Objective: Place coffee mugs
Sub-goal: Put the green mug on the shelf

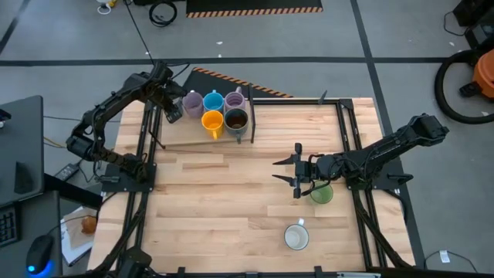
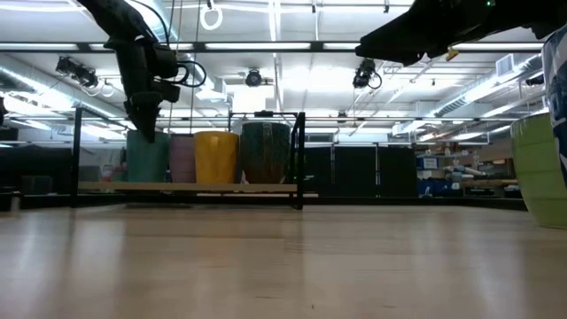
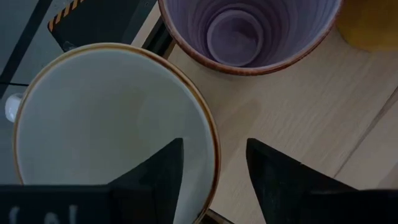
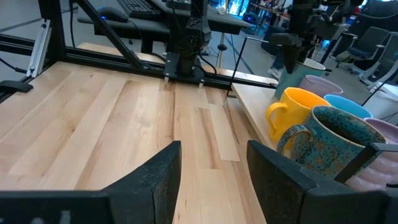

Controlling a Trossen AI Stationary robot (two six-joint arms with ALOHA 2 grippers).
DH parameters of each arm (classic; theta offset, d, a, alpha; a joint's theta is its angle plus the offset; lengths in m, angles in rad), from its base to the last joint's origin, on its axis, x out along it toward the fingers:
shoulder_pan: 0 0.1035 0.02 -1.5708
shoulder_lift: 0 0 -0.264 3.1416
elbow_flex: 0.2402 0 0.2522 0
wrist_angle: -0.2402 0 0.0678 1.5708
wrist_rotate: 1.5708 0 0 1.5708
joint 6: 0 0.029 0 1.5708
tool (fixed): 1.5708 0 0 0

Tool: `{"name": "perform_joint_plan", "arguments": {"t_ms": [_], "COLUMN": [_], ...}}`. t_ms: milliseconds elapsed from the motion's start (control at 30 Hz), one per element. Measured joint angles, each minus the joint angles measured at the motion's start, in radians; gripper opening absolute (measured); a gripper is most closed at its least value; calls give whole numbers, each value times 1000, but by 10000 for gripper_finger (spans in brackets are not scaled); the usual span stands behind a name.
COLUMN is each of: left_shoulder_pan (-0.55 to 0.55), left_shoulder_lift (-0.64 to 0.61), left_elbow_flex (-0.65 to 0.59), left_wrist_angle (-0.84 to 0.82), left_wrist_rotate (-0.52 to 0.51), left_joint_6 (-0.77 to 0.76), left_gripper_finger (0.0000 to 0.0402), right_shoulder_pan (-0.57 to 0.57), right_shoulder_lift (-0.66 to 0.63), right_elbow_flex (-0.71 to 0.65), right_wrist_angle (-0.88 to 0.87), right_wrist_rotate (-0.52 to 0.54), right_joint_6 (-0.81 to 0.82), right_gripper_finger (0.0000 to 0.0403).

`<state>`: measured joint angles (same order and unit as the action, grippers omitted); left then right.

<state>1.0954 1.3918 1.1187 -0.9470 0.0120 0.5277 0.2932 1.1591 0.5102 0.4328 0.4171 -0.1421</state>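
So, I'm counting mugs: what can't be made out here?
White mug: high view, hidden under the left gripper.
Green mug: high view, partly under the right arm; low view, cut by the edge.
Blue mug: low view, behind the orange mug.

Bright overhead strip lights, glare in low view, soft shadows, blurred foreground

Grey floor point(image 1: 401, 31) with hazard-striped mat point(image 1: 255, 11), a desk point(image 1: 19, 154), and bright ceiling strip lights point(image 2: 292, 46).
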Motion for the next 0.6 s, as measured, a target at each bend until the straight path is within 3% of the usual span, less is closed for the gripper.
{"name": "perform_joint_plan", "arguments": {"t_ms": [600], "left_shoulder_pan": [0], "left_shoulder_lift": [-92], "left_elbow_flex": [1], "left_wrist_angle": [6], "left_wrist_rotate": [0], "left_joint_6": [16], "left_gripper_finger": [183], "right_shoulder_pan": [0], "right_shoulder_lift": [0], "right_elbow_flex": [0], "right_wrist_angle": [6], "right_wrist_rotate": [0], "right_joint_6": [0], "right_gripper_finger": [188]}}
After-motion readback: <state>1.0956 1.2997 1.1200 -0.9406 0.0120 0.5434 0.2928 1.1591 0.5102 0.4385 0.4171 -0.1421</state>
